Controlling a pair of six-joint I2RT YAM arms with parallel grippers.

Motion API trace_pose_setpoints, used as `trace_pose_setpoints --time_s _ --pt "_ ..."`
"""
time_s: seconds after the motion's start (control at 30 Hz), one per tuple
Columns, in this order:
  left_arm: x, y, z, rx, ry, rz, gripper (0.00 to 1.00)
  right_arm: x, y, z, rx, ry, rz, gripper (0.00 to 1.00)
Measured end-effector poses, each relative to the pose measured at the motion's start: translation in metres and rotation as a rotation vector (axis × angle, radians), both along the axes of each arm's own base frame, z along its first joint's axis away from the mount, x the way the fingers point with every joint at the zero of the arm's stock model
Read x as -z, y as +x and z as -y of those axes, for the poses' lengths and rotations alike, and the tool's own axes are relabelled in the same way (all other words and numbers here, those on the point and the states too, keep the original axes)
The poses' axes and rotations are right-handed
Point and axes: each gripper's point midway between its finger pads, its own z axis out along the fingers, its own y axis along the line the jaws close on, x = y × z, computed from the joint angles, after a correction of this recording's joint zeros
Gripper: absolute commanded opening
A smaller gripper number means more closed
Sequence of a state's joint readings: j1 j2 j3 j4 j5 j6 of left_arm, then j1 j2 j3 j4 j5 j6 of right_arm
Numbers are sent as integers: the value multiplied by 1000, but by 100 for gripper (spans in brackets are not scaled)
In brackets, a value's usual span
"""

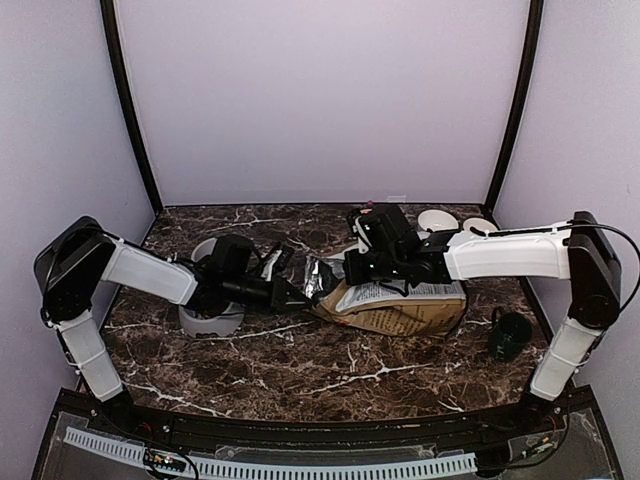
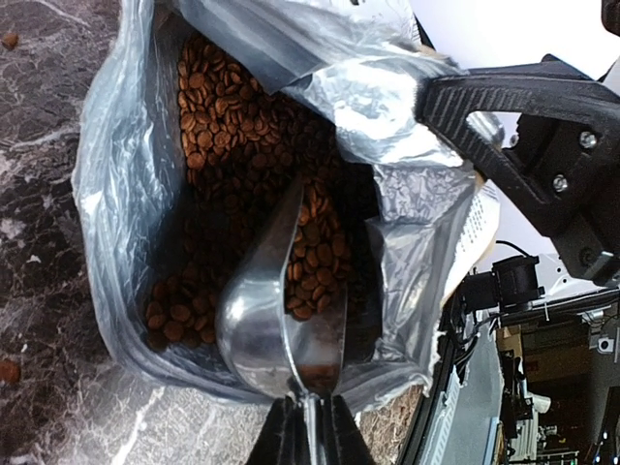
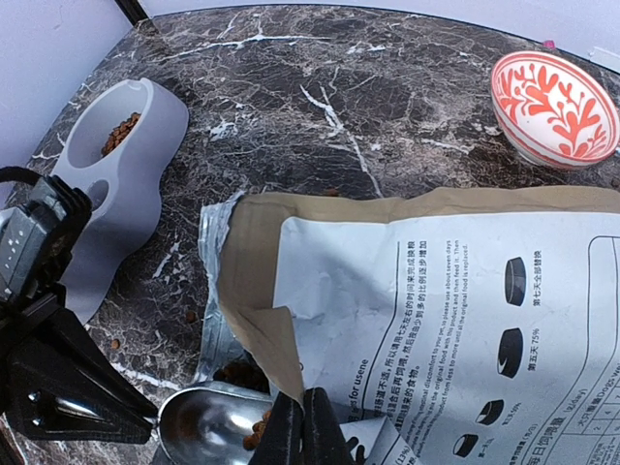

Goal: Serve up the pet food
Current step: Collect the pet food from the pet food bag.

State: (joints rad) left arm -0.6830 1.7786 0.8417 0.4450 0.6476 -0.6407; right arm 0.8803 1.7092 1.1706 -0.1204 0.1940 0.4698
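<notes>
Pet food [image 2: 223, 107] in the scoop [image 2: 257, 329], clear wrist-side, seems hidden overhead.

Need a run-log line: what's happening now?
left gripper: shut on scoop, in bag | right gripper: shut on bag | kibble: scoop loaded | grey bowl: some kibble

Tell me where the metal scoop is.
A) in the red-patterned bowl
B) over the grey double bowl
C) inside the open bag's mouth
C: the metal scoop lies in the bag's open mouth, loaded with pet food, its handle pinched by the left end effector.
</notes>
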Motion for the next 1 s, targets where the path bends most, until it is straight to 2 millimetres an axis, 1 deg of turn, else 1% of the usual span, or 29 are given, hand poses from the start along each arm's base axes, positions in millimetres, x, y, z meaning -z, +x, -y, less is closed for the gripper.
trace_pose_setpoints --time_s 0.2,0.3,0.53,0.7,0.87,1.0 --pt "-12 0 -9 -17 -18 18 0 0 0 0 0 0 0 0" --pt "-15 -1 -13 -22 -22 20 0 0 0 0 0 0 0 0" --pt "-12 -5 -23 -35 -19 10 0 0 -1 0 -3 1 -3 0" --pt "-10 -6 -34 -52 -17 3 0 0 -1 -1 -5 3 -4 0" --pt "-12 -8 -44 -60 -29 5 0 1 -1 -1 -6 1 -5 0" --pt "-13 -8 -47 -63 -42 4 0 0 -1 -1 -6 -1 -6 0"
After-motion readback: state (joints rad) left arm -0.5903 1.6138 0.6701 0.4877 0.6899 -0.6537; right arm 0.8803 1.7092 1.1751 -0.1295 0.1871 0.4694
